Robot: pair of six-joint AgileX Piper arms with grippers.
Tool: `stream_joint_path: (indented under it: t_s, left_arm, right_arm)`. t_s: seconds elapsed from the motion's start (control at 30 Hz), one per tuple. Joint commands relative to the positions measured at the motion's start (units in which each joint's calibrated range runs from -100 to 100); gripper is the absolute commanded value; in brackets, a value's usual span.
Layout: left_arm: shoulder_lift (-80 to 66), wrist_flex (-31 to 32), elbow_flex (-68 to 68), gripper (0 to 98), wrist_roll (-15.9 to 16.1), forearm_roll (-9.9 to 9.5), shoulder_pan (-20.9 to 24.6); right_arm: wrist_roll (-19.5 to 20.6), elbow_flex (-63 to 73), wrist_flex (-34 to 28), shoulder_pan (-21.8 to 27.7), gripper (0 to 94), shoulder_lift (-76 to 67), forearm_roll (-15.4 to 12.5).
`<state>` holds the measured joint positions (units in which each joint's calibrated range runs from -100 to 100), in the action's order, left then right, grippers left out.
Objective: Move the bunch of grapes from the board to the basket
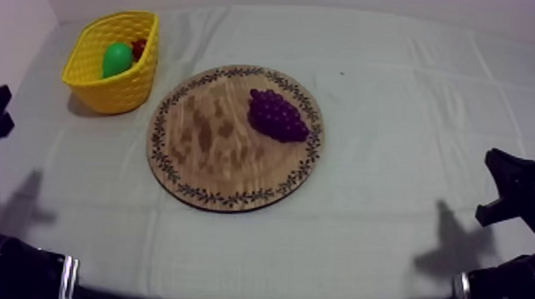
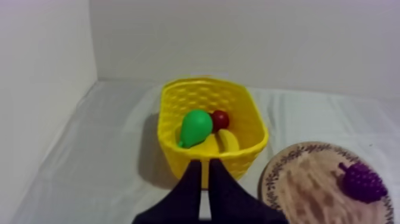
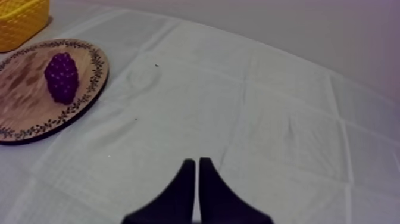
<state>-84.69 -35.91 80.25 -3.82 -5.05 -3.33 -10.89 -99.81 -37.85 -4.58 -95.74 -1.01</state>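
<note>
Purple bunch of grapes (image 1: 278,115) lies on the wooden board (image 1: 204,162); left gripper (image 2: 203,163) and right gripper (image 3: 197,161) each have fingers pressed together, empty.

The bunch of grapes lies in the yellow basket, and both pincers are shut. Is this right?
No. The top view shows the bunch of grapes on the wooden board, outside the yellow basket. The left pincer and right pincer are shut.
</note>
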Motion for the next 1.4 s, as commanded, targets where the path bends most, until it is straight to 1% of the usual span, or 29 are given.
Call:
stream_joint_path:
  t_s: [0.0, 0.07, 0.17, 0.3, 0.5, 0.6, 0.73, 0.97, 1.13, 1.27, 1.37]
  left_arm:
    - [5.22, -2.52, -10.02, 3.8, -1.2, -0.3, -1.25]
    - [8.84, -4.46, -15.21, 3.0, -2.13, -0.63, -2.51]
    - [14.9, -7.08, -22.97, 2.0, -4.87, -2.26, -5.26]
    - [23.62, -10.84, -32.94, 1.8, -9.17, -5.17, -9.23]
    - [35.9, -13.71, -42.26, 1.1, -15.17, -9.99, -13.8]
    - [41.54, -15.77, -46.15, 0.5, -17.36, -11.41, -15.59]
    - [48.66, -20.44, -52.3, 0.2, -19.36, -12.02, -17.97]
    - [59.8, -28.06, -60.93, 0.1, -22.02, -12.13, -22.34]
    - [67.15, -32.93, -66.13, 0.1, -24.99, -12.53, -26.28]
    - [72.41, -35.33, -69.65, 0.0, -26.8, -12.3, -28.8]
    - [76.09, -37.1, -72.26, 0.0, -27.65, -11.76, -30.03]
  right_arm:
    - [-0.02, 0.03, 0.03, -0.02, 0.4, -0.01, 0.01]
    - [-0.02, 0.03, 0.03, -0.02, 0.4, -0.01, 0.01]
    - [-0.04, 0.03, 0.03, -0.02, 0.4, -0.01, 0.01]
    - [-0.06, 0.03, 0.03, -0.02, 0.4, -0.01, 0.01]
    - [-0.07, 0.03, 0.03, -0.02, 0.4, -0.01, 0.01]
    - [-0.05, 0.03, 0.03, -0.02, 0.4, -0.01, 0.01]
    - [-0.07, 0.03, 0.03, -0.02, 0.4, -0.01, 0.01]
    - [-0.07, 0.03, 0.03, -0.02, 0.4, -0.01, 0.01]
    - [-0.07, 0.03, 0.03, -0.02, 0.4, -0.01, 0.01]
    - [-0.07, 0.03, 0.03, -0.02, 0.4, -0.01, 0.01]
    - [-0.07, 0.03, 0.03, -0.02, 0.4, -0.01, 0.01]
